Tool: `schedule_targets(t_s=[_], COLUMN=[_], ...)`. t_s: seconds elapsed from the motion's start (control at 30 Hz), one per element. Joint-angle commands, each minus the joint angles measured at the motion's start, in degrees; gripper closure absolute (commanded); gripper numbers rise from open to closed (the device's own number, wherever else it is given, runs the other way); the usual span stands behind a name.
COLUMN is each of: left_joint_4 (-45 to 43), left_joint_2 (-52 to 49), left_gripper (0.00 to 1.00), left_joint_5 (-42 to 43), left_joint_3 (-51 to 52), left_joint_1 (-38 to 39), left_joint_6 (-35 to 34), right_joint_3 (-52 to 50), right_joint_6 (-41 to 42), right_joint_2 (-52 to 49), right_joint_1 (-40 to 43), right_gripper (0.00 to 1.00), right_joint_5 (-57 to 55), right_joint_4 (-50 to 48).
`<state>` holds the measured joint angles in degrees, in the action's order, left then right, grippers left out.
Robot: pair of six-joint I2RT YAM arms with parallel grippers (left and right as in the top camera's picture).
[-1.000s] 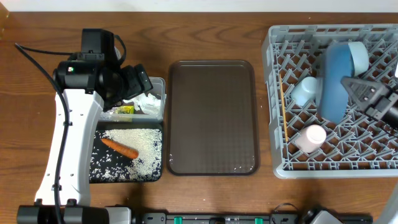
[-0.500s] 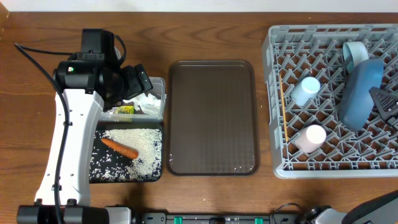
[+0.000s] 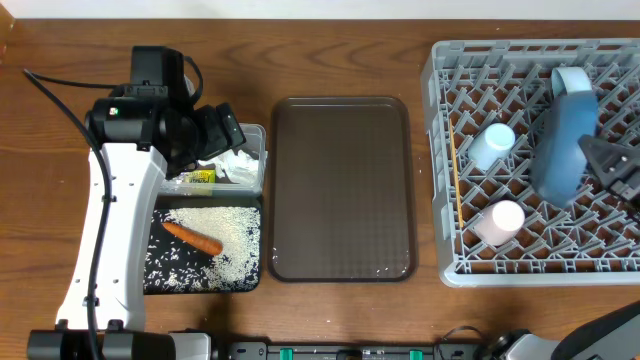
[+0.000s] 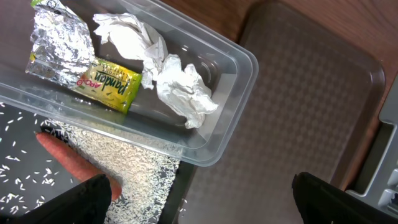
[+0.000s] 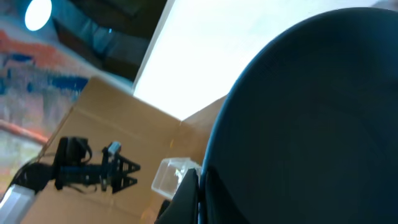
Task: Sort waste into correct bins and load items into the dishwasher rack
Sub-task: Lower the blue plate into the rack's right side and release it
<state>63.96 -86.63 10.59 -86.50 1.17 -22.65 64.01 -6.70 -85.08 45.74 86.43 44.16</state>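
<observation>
The grey dishwasher rack (image 3: 445,262) stands at the right. My right gripper (image 3: 608,166) is shut on the large blue plate (image 3: 560,150) and holds it on edge among the prongs; the plate fills the right half of the right wrist view (image 5: 311,124), one finger (image 5: 186,196) pressed on its rim. A light-blue bowl (image 3: 573,84), a light-blue cup (image 3: 492,145) and a pale-pink cup (image 3: 498,222) are in the rack. My left gripper (image 3: 225,130) is open and empty above the clear tub (image 4: 242,68), which holds tissues (image 4: 168,81) and the foil wrapper (image 4: 74,62). The black tray (image 3: 155,280) holds the carrot piece (image 4: 68,163) and rice crumbs (image 4: 134,177).
The brown serving tray (image 3: 340,190) lies between the bins and the rack, with a few rice grains near its left edge. A thin wooden-coloured strip lies along the rack's left wall (image 3: 455,185). The left arm's white body reaches over the table's front left.
The blue plate swung from leaning left to the right side of the rack and now stands more upright, a little back to the left. The left arm has not moved.
</observation>
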Motion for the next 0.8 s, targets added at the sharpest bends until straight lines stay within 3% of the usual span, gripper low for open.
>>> schedule_targets(t_s=[0.0,0.53,0.77], left_joint_4=[0.1,0.1,0.1], left_joint_2=[0.8,0.8,0.8], left_gripper=[0.05,0.05,0.05], left_joint_5=[0.3,0.3,0.3], left_joint_3=[-1.4,-1.4,-1.4], left_joint_1=[-0.2,-0.2,-0.2], left_joint_6=[-0.1,-0.1,-0.1], right_joint_3=[0.0,-1.0,-1.0], right_joint_6=[3.3,-0.3,0.5], right_joint_2=[-0.2,-2.3,-2.6], right_joint_1=[-2.5,-1.5,3.1], right_gripper=[0.99,0.99,0.99], right_joint_5=[2.9,2.3,-2.4], right_joint_4=[-2.9,-2.8,0.7])
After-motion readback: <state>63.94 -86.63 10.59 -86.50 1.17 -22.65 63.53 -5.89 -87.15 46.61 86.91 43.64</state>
